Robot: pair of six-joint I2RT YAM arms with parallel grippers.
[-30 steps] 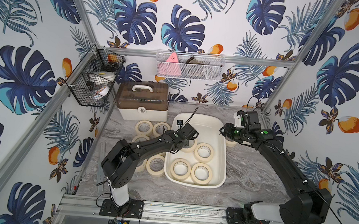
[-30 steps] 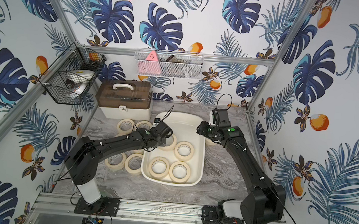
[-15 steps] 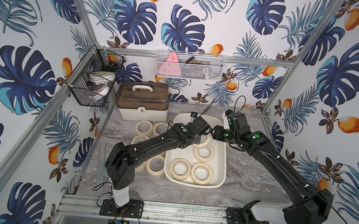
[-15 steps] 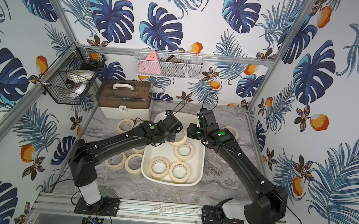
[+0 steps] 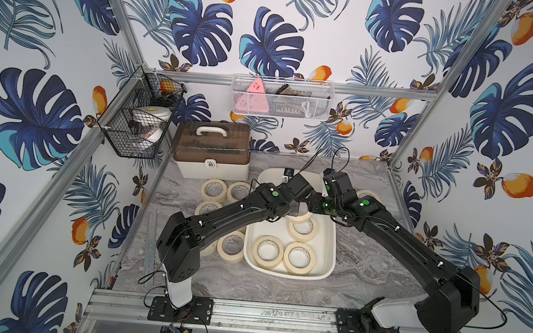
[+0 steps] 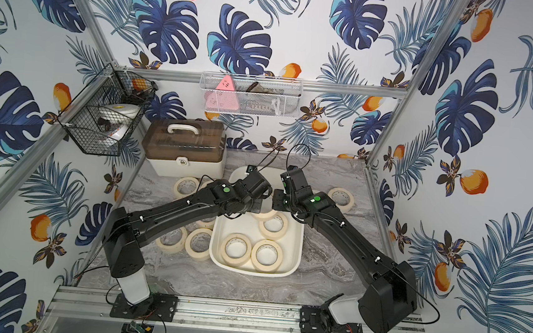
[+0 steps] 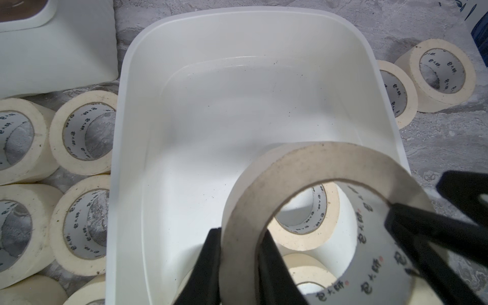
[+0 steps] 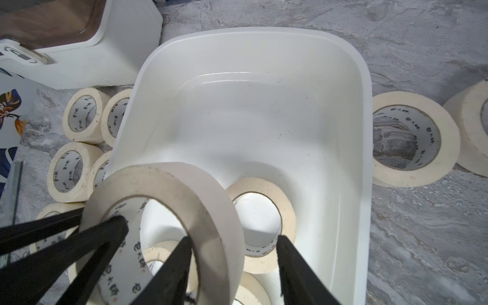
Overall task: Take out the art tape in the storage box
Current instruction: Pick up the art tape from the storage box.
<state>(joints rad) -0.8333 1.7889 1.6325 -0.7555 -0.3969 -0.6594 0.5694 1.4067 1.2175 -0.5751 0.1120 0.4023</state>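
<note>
The cream-white storage box [image 5: 334, 244] [image 6: 300, 241] sits mid-table. My left gripper [image 7: 240, 235] is shut on the wall of one art tape roll [image 7: 264, 169] and holds it tilted above the box's floor. My right gripper [image 8: 235, 240] is open and straddles the opposite wall of that same roll [image 8: 211, 211]. One finger is inside the ring and the other stands outside with a gap. Its fingers [image 7: 435, 232] also show in the left wrist view. Three more rolls [image 5: 302, 229] [image 5: 268, 252] [image 5: 299, 258] lie flat in the box.
Several rolls [image 5: 214, 189] lie on the marble table left of the box, and two rolls [image 8: 406, 142] lie to its right. A white case with a brown lid [image 5: 211, 150] stands behind them. A black wire basket [image 5: 139, 118] and a white mesh basket [image 5: 282, 98] hang on the walls.
My left gripper has lifted one roll off the box floor. My right gripper has swung in from the box's right side and now straddles that roll's other wall.
</note>
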